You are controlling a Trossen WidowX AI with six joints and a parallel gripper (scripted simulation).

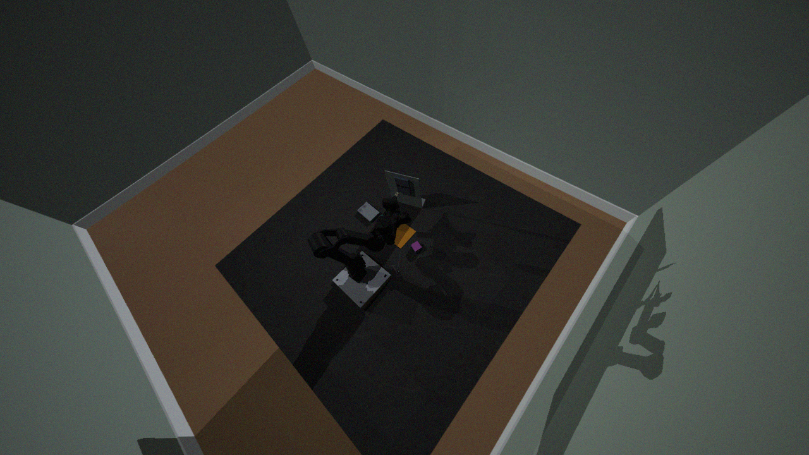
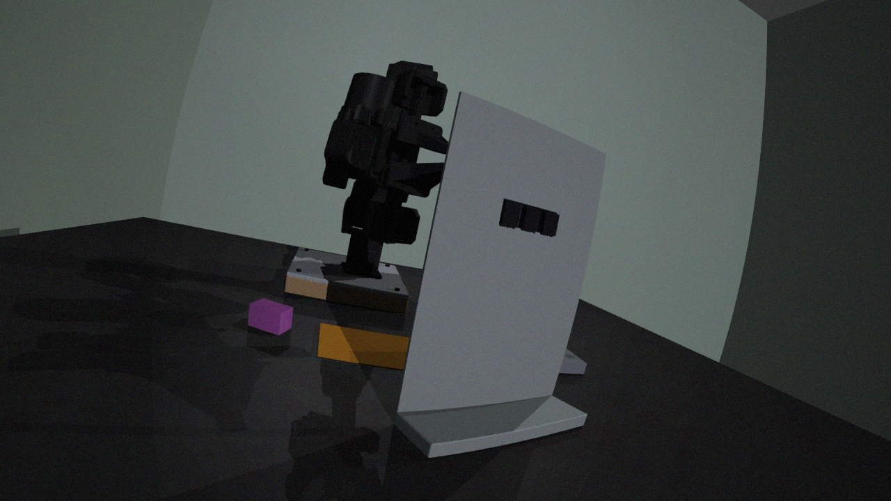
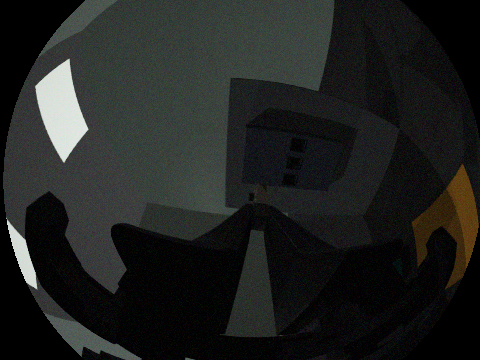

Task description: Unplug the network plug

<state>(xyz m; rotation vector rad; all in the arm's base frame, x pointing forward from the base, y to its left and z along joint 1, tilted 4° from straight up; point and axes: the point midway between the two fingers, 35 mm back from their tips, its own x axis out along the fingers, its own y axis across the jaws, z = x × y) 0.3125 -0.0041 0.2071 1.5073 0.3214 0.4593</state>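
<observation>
The upright grey panel stands on the dark table. Its blue-grey socket block faces my arm, and three dark openings show in it in the wrist view with no plug in them. My gripper is shut on the plug, a small brownish piece sticking out beyond the fingertips. The plug is out of the socket and held in front of the panel. Its tab cannot be made out. In the exterior view the panel hides the plug and fingertips. I cannot clearly make out the marked square.
An orange block lies between the panel and the arm's base plate. A purple block lies beside it. A pale flat block lies on the arm's other side.
</observation>
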